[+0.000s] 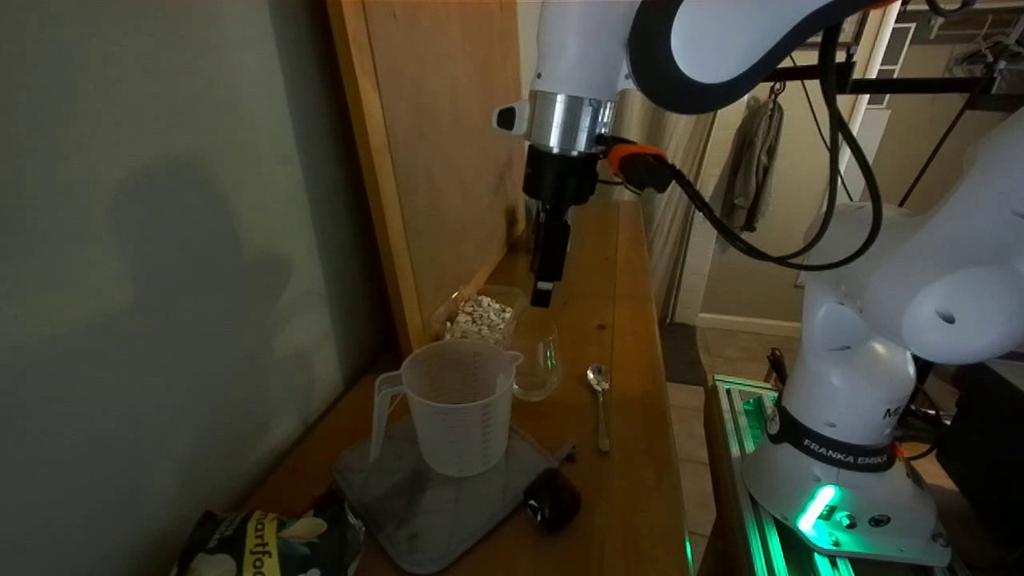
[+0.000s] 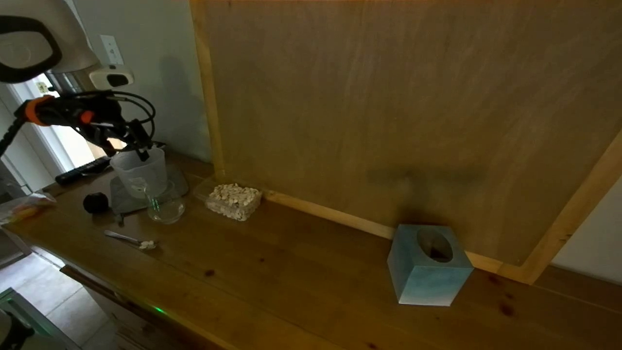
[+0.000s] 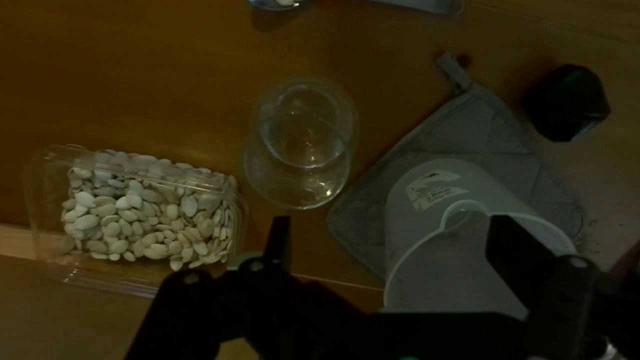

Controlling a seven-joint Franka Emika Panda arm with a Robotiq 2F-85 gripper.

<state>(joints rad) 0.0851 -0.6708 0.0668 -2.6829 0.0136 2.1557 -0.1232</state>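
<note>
end effector [image 3: 390, 227] spread apart, jug [image 1: 464, 436] with blurred label [image 3: 434, 190], base [image 1: 868, 488] reading "franka emika", bag [image 1: 272, 544] reading "artfo"

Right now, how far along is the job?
Scooping looks done: a few pale seeds lie on the spoon, which rests on the counter. In hand: nothing; the gripper stands open. Possibly left: emptying that spoon, as it is loaded and no seeds show in the glass.
</note>
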